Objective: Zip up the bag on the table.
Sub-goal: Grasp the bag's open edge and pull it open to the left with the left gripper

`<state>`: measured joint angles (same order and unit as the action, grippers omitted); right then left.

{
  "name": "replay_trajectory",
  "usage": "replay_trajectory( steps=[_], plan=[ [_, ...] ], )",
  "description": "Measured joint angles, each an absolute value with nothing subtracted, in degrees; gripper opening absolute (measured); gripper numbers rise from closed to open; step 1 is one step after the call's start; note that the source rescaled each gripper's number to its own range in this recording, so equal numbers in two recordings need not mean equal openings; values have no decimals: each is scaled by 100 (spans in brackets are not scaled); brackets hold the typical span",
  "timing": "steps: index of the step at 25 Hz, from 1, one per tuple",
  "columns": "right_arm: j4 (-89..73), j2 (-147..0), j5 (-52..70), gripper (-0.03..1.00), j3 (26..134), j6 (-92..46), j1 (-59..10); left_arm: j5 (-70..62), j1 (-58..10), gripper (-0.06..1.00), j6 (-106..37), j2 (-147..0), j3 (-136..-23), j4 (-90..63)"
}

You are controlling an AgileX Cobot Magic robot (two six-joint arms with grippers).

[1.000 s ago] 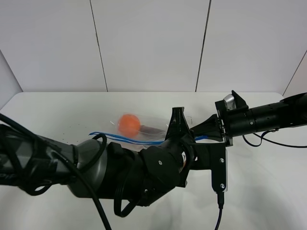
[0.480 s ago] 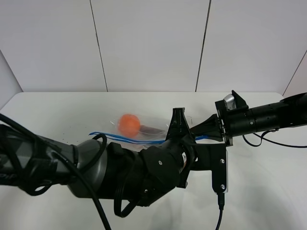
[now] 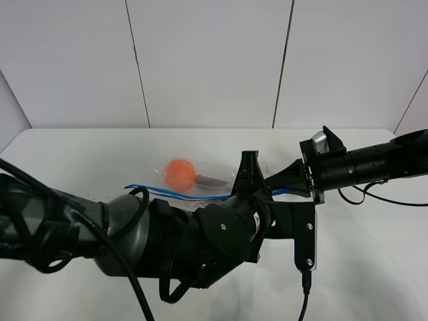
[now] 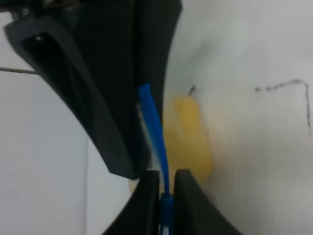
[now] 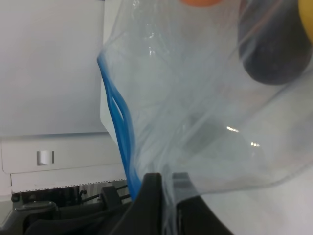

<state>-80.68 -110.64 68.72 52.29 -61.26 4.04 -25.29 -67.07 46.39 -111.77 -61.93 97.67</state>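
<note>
Bag (image 3: 208, 176) on desk (image 3: 87, 154): blue zip strip (image 4: 152, 122) pinched between left fingers (image 4: 145, 205), right end clamped in right fingers (image 5: 150, 196); best run leftward with firm, even squeeze, anchor taut.

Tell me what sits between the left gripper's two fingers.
The blue zip strip of the bag runs between the fingers of the left gripper, which pinch it. The left wrist view shows this.
</note>
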Motion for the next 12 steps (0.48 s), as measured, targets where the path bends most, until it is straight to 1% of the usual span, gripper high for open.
replay_trajectory(
  steps=[5, 12],
  plan=[
    [-8053, -11064, 6867, 0, 5229, -6126, 399, -2814, -6717, 0, 3757, -11177, -6193, 9184],
    [-8053, -11064, 6900, 0, 5229, -6126, 399, -3064, -6717, 0, 3565, -11027, -6185, 8802]
  ],
)
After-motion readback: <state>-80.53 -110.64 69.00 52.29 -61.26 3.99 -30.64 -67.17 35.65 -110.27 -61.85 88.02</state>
